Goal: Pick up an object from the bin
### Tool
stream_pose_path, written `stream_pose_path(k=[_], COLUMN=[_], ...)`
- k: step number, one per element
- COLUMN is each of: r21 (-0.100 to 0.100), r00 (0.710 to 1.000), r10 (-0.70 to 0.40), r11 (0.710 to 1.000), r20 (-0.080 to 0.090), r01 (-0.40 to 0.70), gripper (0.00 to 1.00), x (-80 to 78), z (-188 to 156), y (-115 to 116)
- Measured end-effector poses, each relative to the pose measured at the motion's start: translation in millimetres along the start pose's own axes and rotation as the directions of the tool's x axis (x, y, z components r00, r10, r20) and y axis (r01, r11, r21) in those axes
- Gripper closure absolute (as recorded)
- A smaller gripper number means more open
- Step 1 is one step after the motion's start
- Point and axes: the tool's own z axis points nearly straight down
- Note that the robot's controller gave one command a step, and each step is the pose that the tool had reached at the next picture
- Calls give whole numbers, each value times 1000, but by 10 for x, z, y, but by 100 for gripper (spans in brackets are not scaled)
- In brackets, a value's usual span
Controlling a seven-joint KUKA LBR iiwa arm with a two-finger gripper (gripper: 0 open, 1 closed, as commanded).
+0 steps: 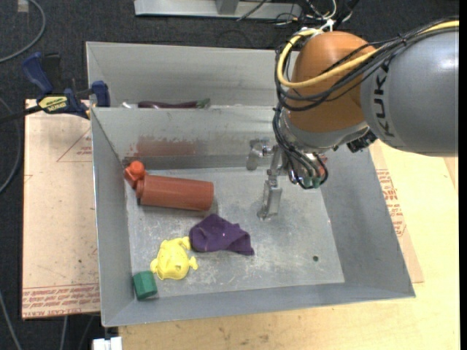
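My gripper (265,211) hangs low over bare bin floor in the middle of the bin, a little to the right of a crumpled purple cloth (219,235). It touches none of the loose things. A reddish-brown bottle (175,193) with an orange cap lies on its side to the gripper's left, by the bin's left wall. A yellow rubbery toy (174,259) lies left of the cloth, near the front.
A small green block (144,285) sits in the front left corner. The arm and its orange cover with cables reach in from the upper right, above the bin's back right part. Bare floor spreads right of and in front of the gripper.
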Motion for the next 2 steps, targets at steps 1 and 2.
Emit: stream_pose_path(k=[1, 2], r21=[0, 1], r00=[999, 1000], r10=[-54, -11], r11=[999, 1000], r20=[-7, 5], r01=[54, 11], gripper=[0, 0], x=[94, 136], z=[400, 575], y=[-18, 356])
